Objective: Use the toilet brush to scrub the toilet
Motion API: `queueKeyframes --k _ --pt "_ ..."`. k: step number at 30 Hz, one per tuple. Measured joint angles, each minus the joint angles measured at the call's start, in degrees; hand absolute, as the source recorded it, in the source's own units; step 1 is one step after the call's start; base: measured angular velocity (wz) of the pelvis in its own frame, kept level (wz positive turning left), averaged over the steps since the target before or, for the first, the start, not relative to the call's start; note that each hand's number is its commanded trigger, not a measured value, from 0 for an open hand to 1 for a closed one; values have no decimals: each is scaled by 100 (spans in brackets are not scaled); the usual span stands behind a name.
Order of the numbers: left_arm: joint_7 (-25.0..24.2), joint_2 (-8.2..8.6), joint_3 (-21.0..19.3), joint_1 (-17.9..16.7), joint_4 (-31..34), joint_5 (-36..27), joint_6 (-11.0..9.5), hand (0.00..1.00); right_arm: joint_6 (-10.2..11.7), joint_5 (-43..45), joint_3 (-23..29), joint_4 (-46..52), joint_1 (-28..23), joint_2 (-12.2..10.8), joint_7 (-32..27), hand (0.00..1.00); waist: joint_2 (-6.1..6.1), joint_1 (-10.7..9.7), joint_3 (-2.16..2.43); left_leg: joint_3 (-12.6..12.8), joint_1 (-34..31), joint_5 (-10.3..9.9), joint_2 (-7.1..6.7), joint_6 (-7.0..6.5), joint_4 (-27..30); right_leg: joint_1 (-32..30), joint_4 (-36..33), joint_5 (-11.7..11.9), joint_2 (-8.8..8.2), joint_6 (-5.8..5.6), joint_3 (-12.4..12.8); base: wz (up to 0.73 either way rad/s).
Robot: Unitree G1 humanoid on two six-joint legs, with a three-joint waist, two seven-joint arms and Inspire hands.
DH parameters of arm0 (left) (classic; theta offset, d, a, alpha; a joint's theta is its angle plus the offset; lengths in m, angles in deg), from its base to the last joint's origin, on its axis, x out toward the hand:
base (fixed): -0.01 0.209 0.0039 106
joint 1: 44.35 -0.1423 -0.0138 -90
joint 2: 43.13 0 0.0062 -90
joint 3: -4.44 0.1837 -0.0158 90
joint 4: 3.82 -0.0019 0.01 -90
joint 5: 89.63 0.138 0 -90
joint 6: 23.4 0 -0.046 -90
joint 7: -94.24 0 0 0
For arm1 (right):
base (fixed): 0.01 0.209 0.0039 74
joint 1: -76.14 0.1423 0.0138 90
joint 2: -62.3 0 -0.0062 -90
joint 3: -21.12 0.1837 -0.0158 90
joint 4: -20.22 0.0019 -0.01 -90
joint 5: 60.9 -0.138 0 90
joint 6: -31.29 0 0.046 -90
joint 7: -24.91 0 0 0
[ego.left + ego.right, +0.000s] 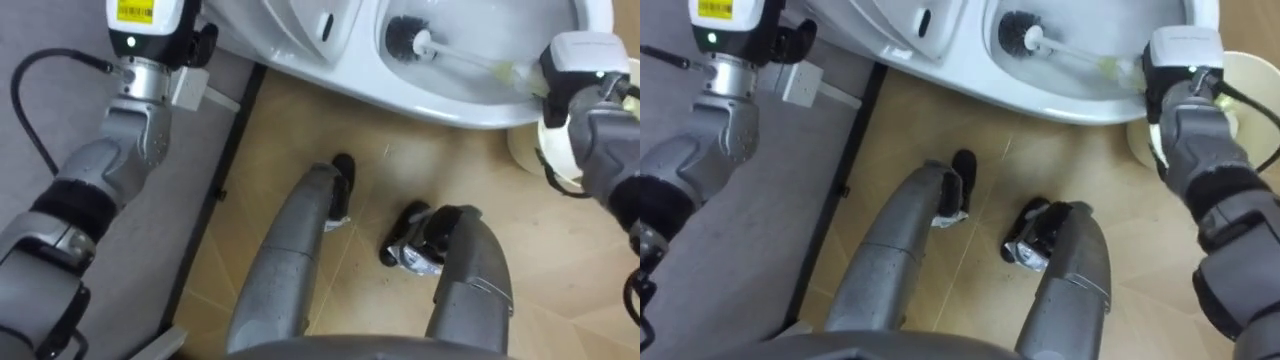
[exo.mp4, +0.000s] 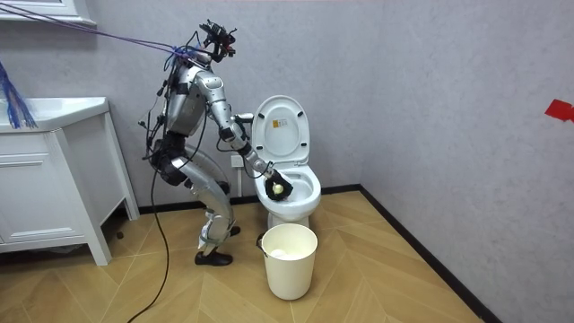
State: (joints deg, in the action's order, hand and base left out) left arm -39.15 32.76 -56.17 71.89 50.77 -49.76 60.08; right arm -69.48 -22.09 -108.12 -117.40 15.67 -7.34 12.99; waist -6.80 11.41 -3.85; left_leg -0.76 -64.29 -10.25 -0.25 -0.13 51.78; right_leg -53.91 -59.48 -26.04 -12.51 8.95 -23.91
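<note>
Robot stands bent forward at the toilet [image 1: 450,105], feet on the wood floor [image 1: 360,150], lid [image 2: 280,126] raised.

Right hand [image 1: 558,72] is at the bowl's rim on the robot's right, closed round the handle end of the toilet brush [image 1: 450,55]. The handle slants down into the bowl, and the dark bristle head sits low inside, near the far wall.

Left hand [image 1: 195,42] is at the upper left, beside the toilet's outer side. Cannot tell its state.

White waste bin [image 2: 289,260] is on the floor just in front of the toilet.
</note>
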Motion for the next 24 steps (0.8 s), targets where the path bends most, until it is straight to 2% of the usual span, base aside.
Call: queueKeyframes --k 3,8,10,11,13,14,15,16,18,21,24 --pt "95 -2 -19 -99 37 -118 -15 0 -17 2 7 257 -140 109 0 100 1 6 2 0 4 -7 50 3 -2 24 52 -9 63 9 -2 -1" --pt "108 -3 2 -138 5 -228 -18 0 25 -220 -60 145 -43 157 -4 100 7 47 -1 4 66 -39 70 19 -5 91 99 -14 81 21 -3 -3" --pt "124 -4 4 -126 17 -228 -8 0 142 -738 -218 -47 120 198 -15 100 33 32 -7 25 66 -45 62 16 -27 80 95 -15 59 19 -2 0" --pt "158 -9 4 -103 10 -222 -7 0 246 -1235 -225 -234 230 174 -24 100 85 22 -12 41 70 -50 56 7 -41 73 84 -16 40 18 2 5" --pt "190 -18 4 -88 36 -219 2 0 399 -2093 -195 -631 385 54 -66 100 176 2 -10 45 76 -47 35 4 -61 67 65 -20 17 10 3 4" --pt "234 -50 4 -76 66 -216 4 0 454 -2733 -96 -873 470 -62 -81 100 258 -11 -8 66 70 -40 35 -5 -73 43 55 -20 10 9 24 0" --pt "293 -110 3 -55 102 -206 9 0 475 -3310 51 -1029 536 -154 -98 100 368 -25 -11 106 40 -20 33 -16 -95 -29 30 -19 -10 12 57 0" --pt "331 -128 3 -47 112 -206 13 0 475 -3580 126 -1043 546 -165 -98 100 399 -71 -13 118 12 -10 26 -21 -97 -57 11 -20 -30 14 57 9" --pt "559 -163 -1 -55 158 -207 72 0 483 -4414 311 -1055 554 -203 -110 100 490 -195 -56 129 -46 25 -55 -44 -85 -136 -112 -61 -135 10 66 17" --pt "569 -270 0 -52 271 -207 108 0 499 -4921 432 -1058 557 -258 -116 100 550 -272 -67 150 -107 42 -48 -58 -50 -207 -160 -62 -157 16 72 2" --pt "554 -270 0 -46 340 -190 223 0 499 -5639 446 -1103 556 -318 -99 100 597 -411 -77 154 -125 109 -152 -83 -69 -246 -249 -72 -279 3 73 14"
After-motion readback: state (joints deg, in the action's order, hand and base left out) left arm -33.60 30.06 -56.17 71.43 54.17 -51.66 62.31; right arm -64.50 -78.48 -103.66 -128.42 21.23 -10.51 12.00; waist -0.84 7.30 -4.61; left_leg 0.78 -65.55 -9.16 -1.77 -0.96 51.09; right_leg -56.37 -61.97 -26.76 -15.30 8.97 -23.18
